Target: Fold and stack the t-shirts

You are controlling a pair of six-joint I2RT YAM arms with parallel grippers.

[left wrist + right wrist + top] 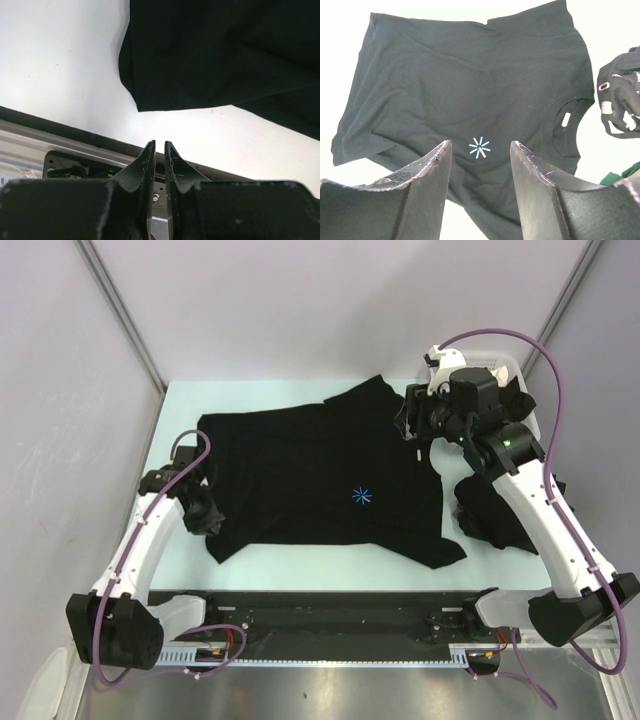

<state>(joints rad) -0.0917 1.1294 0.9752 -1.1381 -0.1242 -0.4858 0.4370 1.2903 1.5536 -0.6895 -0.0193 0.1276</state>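
Left gripper (159, 146) barely parted, empty, by the shirt's (320, 480) hem corner near the worktop's (330, 565) left edge. Right gripper (480, 144) wide, empty, above it. Shirt flat, fold not begun — next, pinch an edge.

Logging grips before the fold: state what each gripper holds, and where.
Nothing is held. The left gripper, jaws barely apart, is empty, short of the t-shirt; the right gripper is open, clear of the cloth.

Robotics lab test cell: plain grey partition walls (300, 300) on bare metal corner posts (121, 315) enclose a pale flat-topped table (300, 565) from 9 to 3 o'clock, with a black slotted arm-mounting rail (330, 615) at 6 o'clock.
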